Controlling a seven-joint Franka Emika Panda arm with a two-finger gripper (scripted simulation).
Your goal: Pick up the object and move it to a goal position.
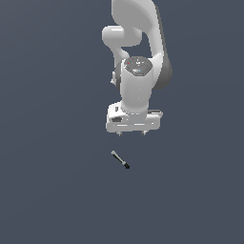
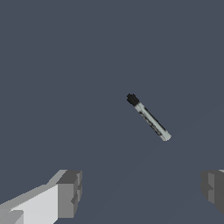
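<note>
- Rod lies flat on bench, lower centre of exterior view, black tip toward lower right.
- Gripper hangs just above it, jaws wide apart, empty; probably lining up to straddle it.

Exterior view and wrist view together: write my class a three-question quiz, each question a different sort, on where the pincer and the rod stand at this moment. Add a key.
1. True or false: the pincer is shut on the rod.
2. Multiple choice: the rod lies (A) between the fingertips, (B) on the floor apart from the pincer, (C) upright on its tip.
3. Fill in: the rod's shaft is grey and its tip is ____.

Key
1. False: the jaws stand wide apart and empty.
2. B: in the wrist view the rod lies flat, clear of both fingers.
3. Black.
</note>
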